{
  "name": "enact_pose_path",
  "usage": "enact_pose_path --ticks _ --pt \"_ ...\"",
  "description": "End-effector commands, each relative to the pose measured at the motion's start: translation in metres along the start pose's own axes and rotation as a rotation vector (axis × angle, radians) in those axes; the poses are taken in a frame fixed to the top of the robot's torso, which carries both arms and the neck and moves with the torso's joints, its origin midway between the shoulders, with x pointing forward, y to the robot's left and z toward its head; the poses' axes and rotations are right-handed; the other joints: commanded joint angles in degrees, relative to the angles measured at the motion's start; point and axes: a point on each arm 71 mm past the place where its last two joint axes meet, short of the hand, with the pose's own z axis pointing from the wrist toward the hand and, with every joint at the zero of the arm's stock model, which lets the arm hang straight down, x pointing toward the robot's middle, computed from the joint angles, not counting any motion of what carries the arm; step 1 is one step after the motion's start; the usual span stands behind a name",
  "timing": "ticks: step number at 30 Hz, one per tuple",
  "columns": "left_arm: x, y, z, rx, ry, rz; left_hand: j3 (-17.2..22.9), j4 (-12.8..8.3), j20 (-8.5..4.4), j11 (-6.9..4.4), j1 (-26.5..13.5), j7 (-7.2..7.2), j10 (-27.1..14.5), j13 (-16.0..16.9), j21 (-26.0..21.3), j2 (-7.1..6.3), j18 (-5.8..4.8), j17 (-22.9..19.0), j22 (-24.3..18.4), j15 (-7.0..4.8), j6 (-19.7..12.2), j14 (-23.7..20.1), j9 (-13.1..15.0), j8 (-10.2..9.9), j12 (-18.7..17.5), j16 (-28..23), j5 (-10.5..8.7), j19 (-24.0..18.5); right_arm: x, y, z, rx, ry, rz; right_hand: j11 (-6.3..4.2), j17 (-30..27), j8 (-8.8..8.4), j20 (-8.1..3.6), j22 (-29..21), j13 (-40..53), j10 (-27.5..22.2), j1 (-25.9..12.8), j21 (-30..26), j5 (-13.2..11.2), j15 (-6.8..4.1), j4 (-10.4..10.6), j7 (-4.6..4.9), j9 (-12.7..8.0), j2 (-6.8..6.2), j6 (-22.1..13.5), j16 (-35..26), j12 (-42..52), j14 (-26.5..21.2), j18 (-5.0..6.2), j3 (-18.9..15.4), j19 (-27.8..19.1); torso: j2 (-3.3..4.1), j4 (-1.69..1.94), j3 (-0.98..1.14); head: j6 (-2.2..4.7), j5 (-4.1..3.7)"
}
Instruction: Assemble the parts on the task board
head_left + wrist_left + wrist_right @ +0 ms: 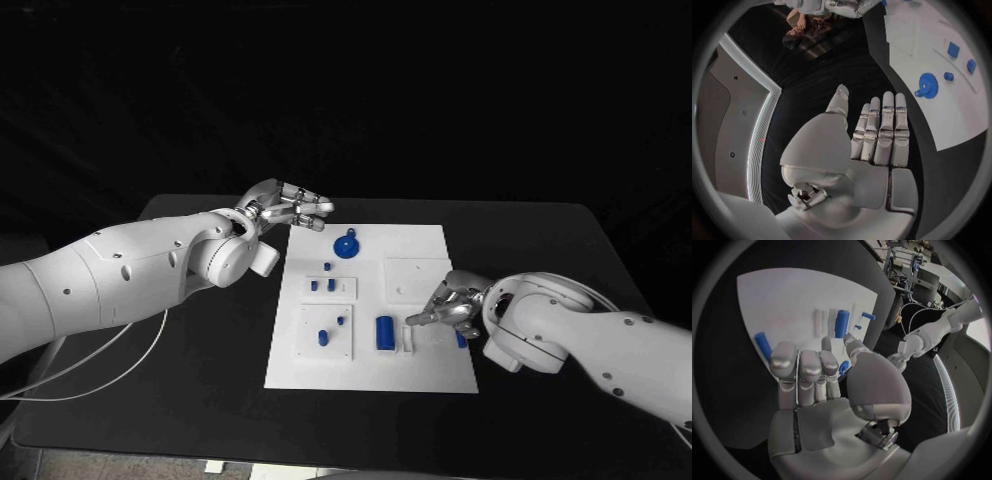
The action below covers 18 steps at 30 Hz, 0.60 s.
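The white task board lies in the middle of the table. On it are a round blue part with a lug, several small blue pegs and an upright blue cylinder. My right hand hovers over the board's right side and holds nothing between thumb and finger. Another blue cylinder lies just beside that hand. My left hand is at the board's far left corner, fingers straight and together, holding nothing.
A raised white square block sits on the board just beyond my right hand. Black table surrounds the board on all sides. A white cable trails off the table's left front.
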Motion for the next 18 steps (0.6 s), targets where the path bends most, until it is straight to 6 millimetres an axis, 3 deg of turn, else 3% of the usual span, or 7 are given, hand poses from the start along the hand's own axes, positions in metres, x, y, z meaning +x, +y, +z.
enact_pose_path --ticks 1,6,9,10,13,14,18 --pt "0.003 -0.002 0.000 0.016 0.029 0.001 -0.02 -0.34 0.45 0.15 0.26 0.20 -0.54 0.07 0.20 -0.46 -0.39 -0.09 -0.12 0.13 -0.17 -0.66 0.09 0.09 -0.13 -0.15 -0.42 -0.14 -0.017 -0.012 0.000 0.036 0.024 -0.030 0.20 0.06 -0.20 -0.05 6.53 -0.02 0.13 0.35 0.43 0.13 -0.11 -0.82 -0.19 0.31 0.31 -0.17 0.20 -0.03 0.16 -0.20 0.08 2.31 0.01 -0.06 -0.04 -0.03 -0.46" --pt "0.006 -0.003 -0.001 0.026 0.041 -0.003 0.13 -0.37 0.56 0.20 0.19 0.23 -0.67 0.08 0.18 -0.65 -0.29 -0.20 -0.19 0.23 -0.19 -0.93 0.09 0.08 -0.12 -0.15 -0.62 -0.24 -0.036 -0.032 -0.001 0.110 0.015 -0.068 0.24 0.02 -0.22 -0.03 6.51 -0.06 0.02 0.09 0.45 0.27 -0.08 -1.50 -0.13 0.54 0.51 -0.44 0.15 -0.26 0.12 -0.21 0.21 2.23 0.00 -0.10 -0.03 -0.01 -0.67" --pt "0.007 -0.004 -0.002 0.037 0.044 -0.012 0.04 -0.14 0.58 0.22 -0.24 0.24 -0.67 0.08 0.21 -0.81 -0.25 -0.22 -0.21 0.24 -0.22 -0.90 0.09 0.09 -0.13 -0.13 -2.12 -0.22 -0.041 -0.039 -0.002 0.137 0.014 -0.122 0.23 -0.06 -0.20 0.05 6.48 -0.31 -0.12 -0.19 0.42 -0.26 0.00 -2.11 -0.17 0.77 0.90 -0.40 0.03 -0.81 0.10 -0.22 0.40 2.17 0.02 -0.13 0.08 -0.11 -0.55" --pt "0.007 -0.005 -0.002 0.041 0.046 -0.015 -0.18 0.02 0.56 0.23 -0.61 0.26 -0.66 0.08 0.22 -1.09 -0.25 -0.24 -0.21 0.22 -0.28 -0.86 0.08 0.07 -0.12 -0.12 -2.77 -0.20 -0.042 -0.041 -0.002 0.148 0.011 -0.147 0.25 -0.08 -0.22 0.08 6.48 -0.42 -0.14 -0.21 0.42 -1.52 0.02 -2.11 -0.14 0.76 0.85 -0.37 0.01 -0.99 0.10 -0.24 0.69 2.14 0.04 -0.14 0.12 -0.15 -0.62" --pt "0.007 -0.005 -0.003 0.048 0.049 -0.022 -0.16 0.07 0.48 0.09 -0.67 0.25 -0.25 0.12 0.26 -1.10 -0.29 -0.35 -0.23 0.14 -0.37 -0.71 0.09 0.08 -0.03 -0.10 -2.78 -0.12 -0.044 -0.047 -0.003 0.175 0.005 -0.208 0.31 -0.13 -0.19 0.04 6.44 -0.64 -0.21 -0.57 0.32 -3.14 0.03 -1.01 -0.03 0.33 -1.39 -0.60 -0.15 -1.38 0.07 -0.28 5.08 2.07 0.02 -0.10 0.02 -0.07 -0.75" --pt "0.006 -0.005 -0.004 0.049 0.049 -0.023 -0.20 0.04 0.42 -0.34 -0.71 0.13 1.26 0.19 0.30 -0.91 -0.30 -0.39 -0.23 0.03 -0.39 -0.62 0.09 0.09 0.06 -0.11 -2.76 -0.04 -0.043 -0.049 -0.004 0.182 0.003 -0.226 0.39 -0.16 -0.31 0.06 6.42 -0.71 -0.26 -0.68 0.23 -3.08 0.07 -0.93 0.15 0.12 -1.54 -1.09 -0.19 -1.53 0.07 -0.28 5.15 2.05 0.01 -0.10 0.01 -0.08 -0.77" --pt "0.004 -0.005 -0.005 0.050 0.047 -0.024 -0.37 -0.20 0.41 -0.27 -0.67 0.12 1.22 0.14 0.29 -0.68 -0.37 -0.62 -0.29 0.14 -0.24 -0.97 0.10 0.11 -0.12 -0.16 -2.74 -0.03 -0.039 -0.054 -0.005 0.211 0.003 -0.293 0.72 -0.47 -0.29 0.27 6.29 -1.11 -0.52 -1.25 -0.30 -3.07 0.33 -0.35 0.59 -0.87 -1.61 -2.50 -0.69 -2.33 -0.03 -0.25 5.87 1.93 -0.05 -0.02 0.05 -0.11 -0.89"
